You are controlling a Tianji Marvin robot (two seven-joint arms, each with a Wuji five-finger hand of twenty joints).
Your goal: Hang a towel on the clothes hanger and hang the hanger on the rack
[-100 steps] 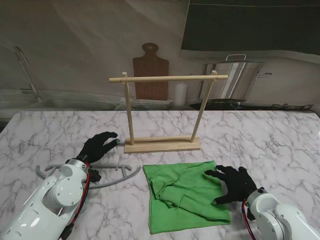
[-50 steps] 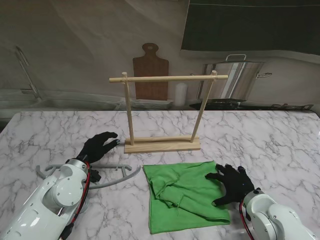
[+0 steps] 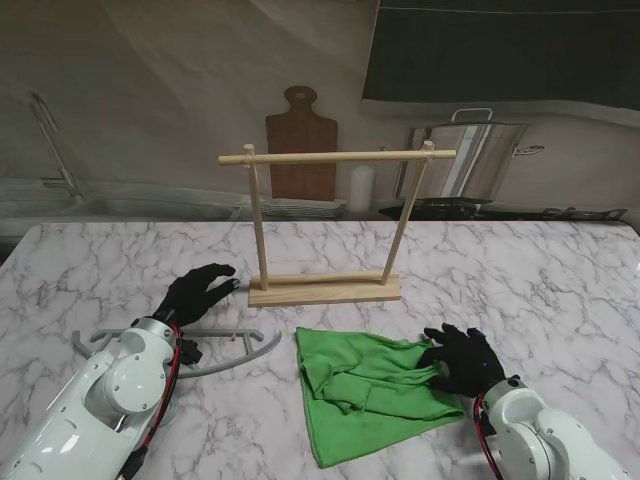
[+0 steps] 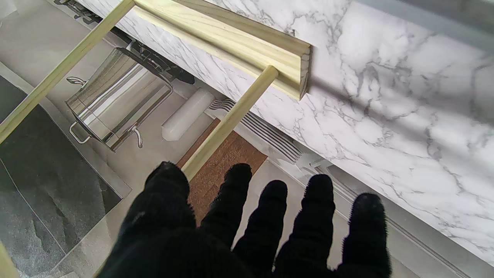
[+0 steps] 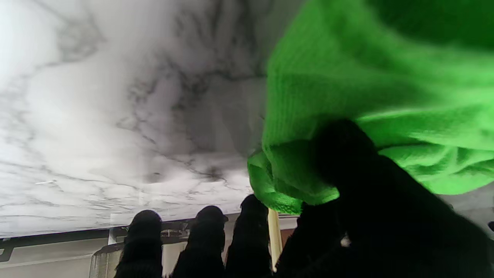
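The green towel (image 3: 365, 390) lies crumpled on the marble table, nearer to me than the wooden rack (image 3: 325, 290). My right hand (image 3: 460, 360) is at the towel's right edge. In the right wrist view, thumb and forefinger are closing on a fold of the towel (image 5: 366, 77), and the other fingers (image 5: 208, 235) stay stretched out. The grey hanger (image 3: 235, 355) lies flat on the left, partly hidden under my left arm. My left hand (image 3: 200, 292) hovers open beyond the hanger, near the left end of the rack's base (image 4: 247, 42), with its fingers (image 4: 270, 216) spread.
The rack's top bar (image 3: 335, 157) spans two upright posts. Behind the table stand a wooden cutting board (image 3: 300, 140), a white cylinder (image 3: 361, 187), a steel pot (image 3: 480, 150) and a faucet (image 3: 55, 145). Bare marble (image 3: 530, 270) stretches to the right of the rack.
My right hand's thumb and forefinger are closing on the towel's right edge. The towel has bunched up, grown narrower and shifted a little. The left arm and hanger have not moved.
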